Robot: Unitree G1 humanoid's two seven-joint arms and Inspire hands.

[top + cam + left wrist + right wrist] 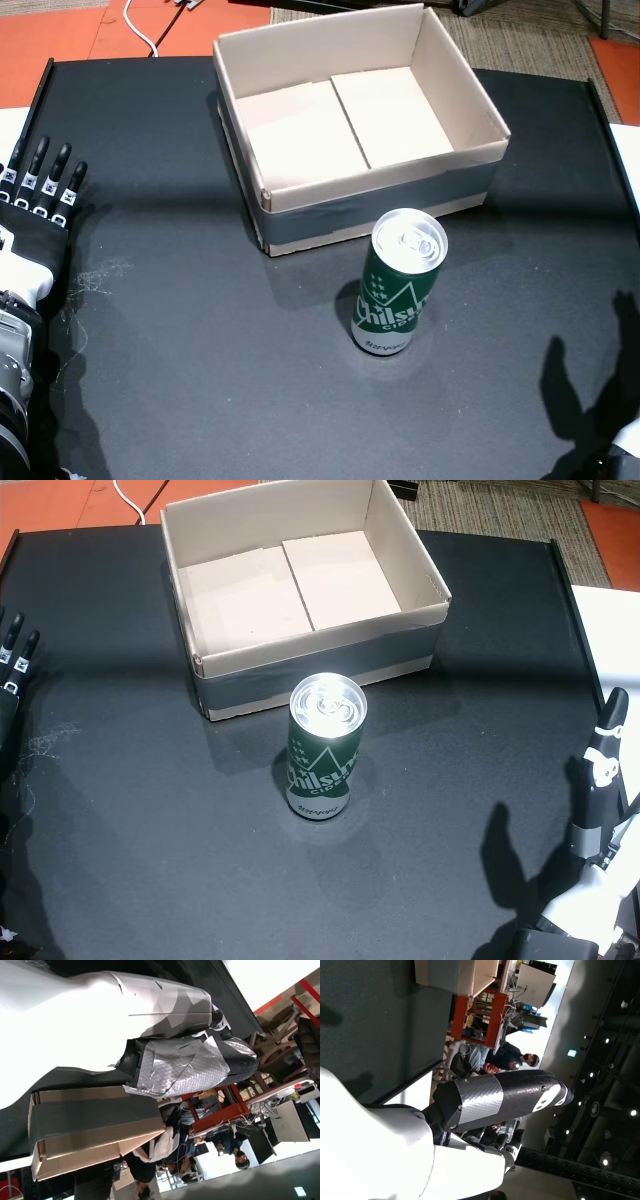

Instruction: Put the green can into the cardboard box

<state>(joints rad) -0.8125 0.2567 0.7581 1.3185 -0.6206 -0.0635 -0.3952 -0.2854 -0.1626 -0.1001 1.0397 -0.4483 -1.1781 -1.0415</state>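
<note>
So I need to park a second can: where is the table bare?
Bare black table lies between the left hand and the green can, and between the can and the right hand. The can-to-cardboard box gap is tight.

The green can point(397, 285) is shiny metal with a silver top. Behind the can, the cardboard box point(300, 75) is dull brown paper card with smooth gray tape around it. Under the can, the black table point(200, 360) looks smooth and a bit shiny.
</note>
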